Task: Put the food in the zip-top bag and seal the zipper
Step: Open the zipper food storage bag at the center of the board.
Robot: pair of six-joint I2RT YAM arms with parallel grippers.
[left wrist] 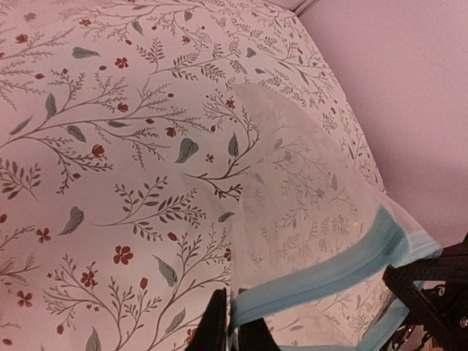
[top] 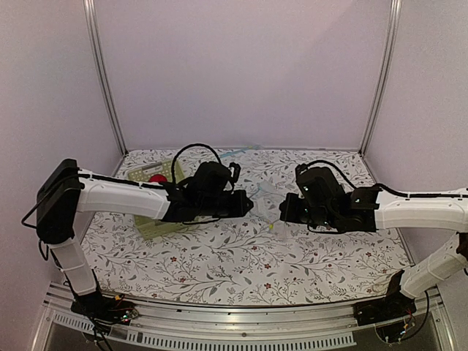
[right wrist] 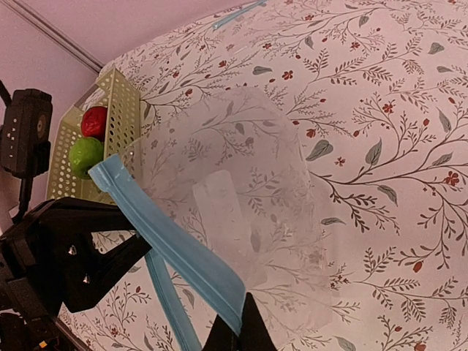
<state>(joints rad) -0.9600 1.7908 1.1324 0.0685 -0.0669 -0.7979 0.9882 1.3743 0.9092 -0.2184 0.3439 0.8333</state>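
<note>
The clear zip-top bag (top: 266, 199) hangs between my two grippers above the cloth. My left gripper (left wrist: 234, 319) is shut on one end of the light blue zipper (left wrist: 322, 274). My right gripper (right wrist: 241, 323) is shut on the other end of the zipper (right wrist: 175, 241). The bag's mouth is slightly parted, and its clear body (right wrist: 248, 175) is empty. The red apple (right wrist: 93, 121) and the green apple (right wrist: 85, 153) lie in the pale green basket (right wrist: 123, 110) behind my left gripper (top: 245, 203). In the top view only the red apple (top: 157, 178) shows.
The basket (top: 142, 174) stands at the back left, partly under my left arm. A thin light blue strip (top: 235, 153) lies at the table's far edge. A floral cloth (top: 241, 256) covers the table, with walls on three sides.
</note>
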